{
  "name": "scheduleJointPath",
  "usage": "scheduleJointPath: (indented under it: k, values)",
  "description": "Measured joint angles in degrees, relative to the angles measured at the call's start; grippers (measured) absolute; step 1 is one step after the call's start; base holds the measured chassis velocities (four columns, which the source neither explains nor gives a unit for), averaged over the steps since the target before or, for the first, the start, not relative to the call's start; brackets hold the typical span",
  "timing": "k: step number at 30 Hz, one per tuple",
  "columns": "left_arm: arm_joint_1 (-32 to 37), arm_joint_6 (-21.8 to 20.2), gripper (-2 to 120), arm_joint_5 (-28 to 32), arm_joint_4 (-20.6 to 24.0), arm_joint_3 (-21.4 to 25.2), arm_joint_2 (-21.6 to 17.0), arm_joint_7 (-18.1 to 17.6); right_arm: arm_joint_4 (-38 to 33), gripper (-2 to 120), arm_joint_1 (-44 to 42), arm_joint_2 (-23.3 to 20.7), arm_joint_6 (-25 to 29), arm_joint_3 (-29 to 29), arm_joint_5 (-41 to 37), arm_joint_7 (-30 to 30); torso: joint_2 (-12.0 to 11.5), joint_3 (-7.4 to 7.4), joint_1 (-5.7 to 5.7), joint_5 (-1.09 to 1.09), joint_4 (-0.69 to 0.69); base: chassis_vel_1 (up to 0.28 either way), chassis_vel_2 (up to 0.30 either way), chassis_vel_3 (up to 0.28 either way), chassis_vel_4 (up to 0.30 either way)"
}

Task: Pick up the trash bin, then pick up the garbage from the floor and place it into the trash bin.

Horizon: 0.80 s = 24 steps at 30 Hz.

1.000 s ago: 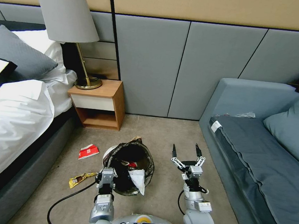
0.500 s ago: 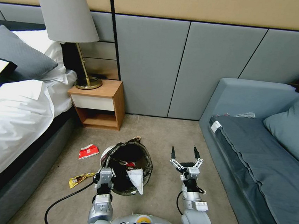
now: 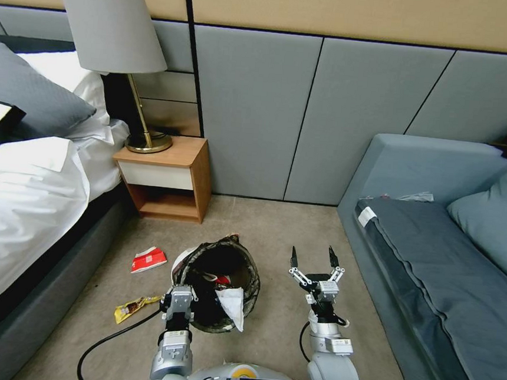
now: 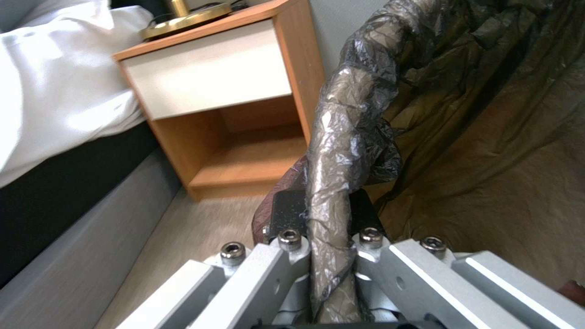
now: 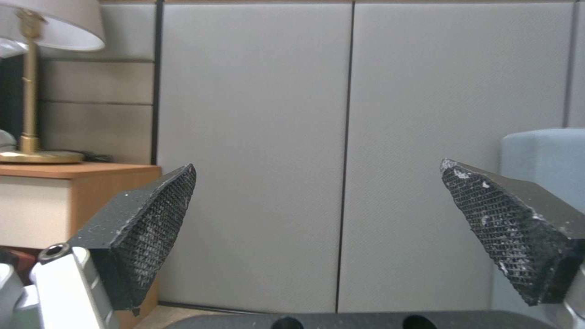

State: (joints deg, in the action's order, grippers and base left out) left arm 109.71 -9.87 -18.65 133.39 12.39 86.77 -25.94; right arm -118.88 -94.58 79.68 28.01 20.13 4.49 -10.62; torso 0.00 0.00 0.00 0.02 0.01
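While the left hand (image 3: 180, 298) is clamped on the lined rim of the trash bin (image 3: 217, 281) at lower centre of the head view, the right hand (image 3: 316, 260) waits just right of it with fingers spread wide and empty. Some garbage already lies inside the bin. A red wrapper (image 3: 148, 259) and a yellow wrapper (image 3: 132, 307) remain on the carpet at lower left. The bed frame (image 3: 37, 289) runs near them, so I judge the room tight there; the sofa (image 3: 436, 271) borders the right.
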Motion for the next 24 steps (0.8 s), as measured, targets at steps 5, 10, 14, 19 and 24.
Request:
scheduleJointPath:
  k: [5, 10, 14, 19, 24]
  values:
    - [0.01, 0.05, 0, -0.03, -0.05, -0.11, -0.03, 0.0, 0.15, 100, 0.1, 0.02, 0.13, -0.15, -0.22, 0.45, 0.0, 0.0, 0.01, -0.01, -0.02, -0.23, 0.228, 0.221, -0.223]
    - [-0.05, 0.28, 0, 0.06, -0.27, -0.14, -0.04, 0.01, 0.59, 100, 0.48, 0.05, 1.68, -0.43, -0.97, 1.52, 0.0, 0.01, 0.03, -0.02, 0.0, -0.184, 0.195, 0.17, -0.184]
    - [-0.06, 0.3, 0, 0.1, -0.28, -0.17, 0.02, 0.01, 0.91, 100, 0.83, 0.17, 2.01, -0.47, -0.58, 1.94, 0.0, 0.01, 0.01, -0.01, -0.01, -0.044, 0.046, 0.061, -0.069]
    - [-0.03, 0.31, 0, 0.35, -0.3, -0.19, 0.11, 0.14, 1.2, 100, 1.02, 0.32, 2.07, -0.55, 0.08, 2.08, 0.0, -0.01, -0.01, -0.02, -0.02, 0.026, -0.021, -0.024, 0.015]
    - [0.03, 0.69, 0, 1.0, -0.4, -0.31, 0.25, 0.67, 1.4, 100, 1.56, 0.3, 1.9, -0.54, 0.21, 2.17, 0.0, 0.0, 0.0, -0.02, -0.02, 0.0, 0.0, 0.0, 0.0]
